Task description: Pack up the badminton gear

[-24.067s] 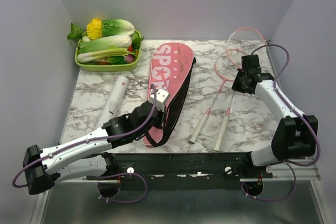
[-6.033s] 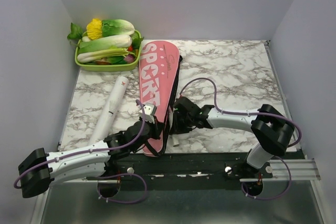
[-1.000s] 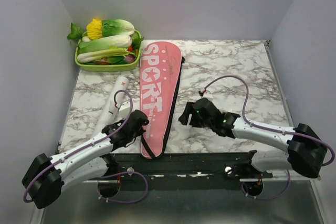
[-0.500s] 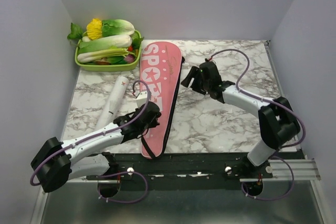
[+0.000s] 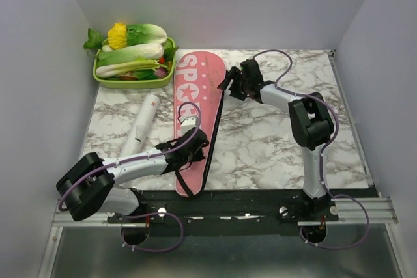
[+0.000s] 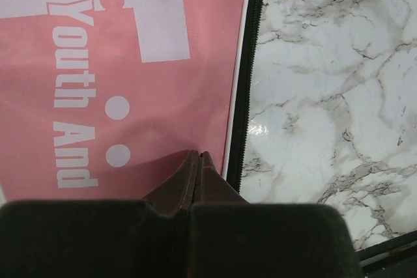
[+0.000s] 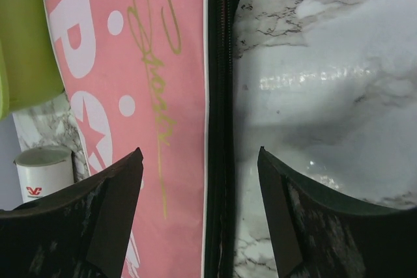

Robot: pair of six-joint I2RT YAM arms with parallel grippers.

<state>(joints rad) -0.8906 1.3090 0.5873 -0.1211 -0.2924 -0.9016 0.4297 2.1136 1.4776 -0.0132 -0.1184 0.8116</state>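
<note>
Zipping judged in hand: pink cover (image 5: 195,112) is pressed near its handle end by the closed, empty left gripper (image 6: 199,161); right gripper (image 7: 199,154) is held wide open, empty, over the cover's right-edge zipper (image 7: 221,83). Next the pull must be pinched; white tube (image 5: 140,128) lies left of cover.
</note>
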